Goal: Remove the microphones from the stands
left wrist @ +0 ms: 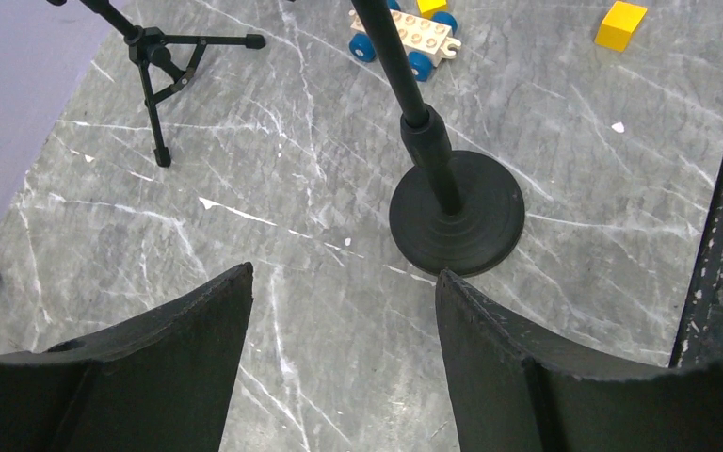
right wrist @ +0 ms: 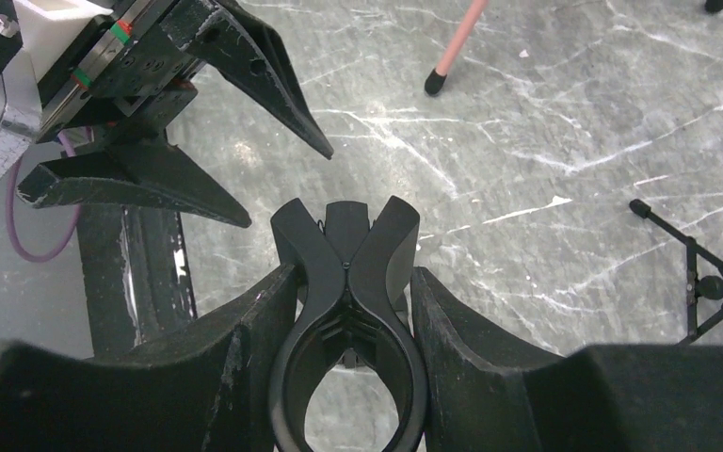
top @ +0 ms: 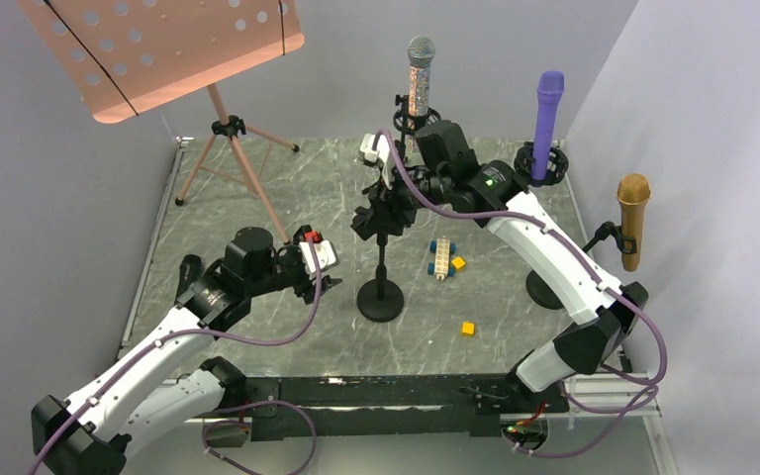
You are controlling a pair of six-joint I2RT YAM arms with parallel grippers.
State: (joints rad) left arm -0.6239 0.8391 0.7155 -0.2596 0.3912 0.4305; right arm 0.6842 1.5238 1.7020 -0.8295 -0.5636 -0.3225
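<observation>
Right up against the lens, the right gripper (right wrist: 348,282) has its two black fingers pressed on either side of a black plastic microphone clip (right wrist: 346,235), jaws partly closed and gripping it. The clip's ring shows only floor through it. That clip tops a black round-based stand (left wrist: 457,212) in the middle of the grey marble table (left wrist: 245,188).

Over to the left gripper (left wrist: 344,273): jaws spread wide, nothing between them, hanging over bare marble just near and left of the stand's base. From the right wrist you can see its pointed fingers apart, off to the clip's left.

Now the microphones, four of them, three upright in their own holders and a black one lying on the table behind the left arm. A silver glitter microphone (top: 421,69) stands at the far middle, just behind the right wrist. A purple microphone (top: 549,104) sits at the far right. A gold microphone (top: 633,213) leans in its holder at the right edge. Which one is the task's, I cannot tell.

A pink perforated music stand (top: 158,49) fills the far left. A white toy brick car with blue wheels (left wrist: 405,38) and a yellow cube (left wrist: 619,24) lie right of the stand's base.
</observation>
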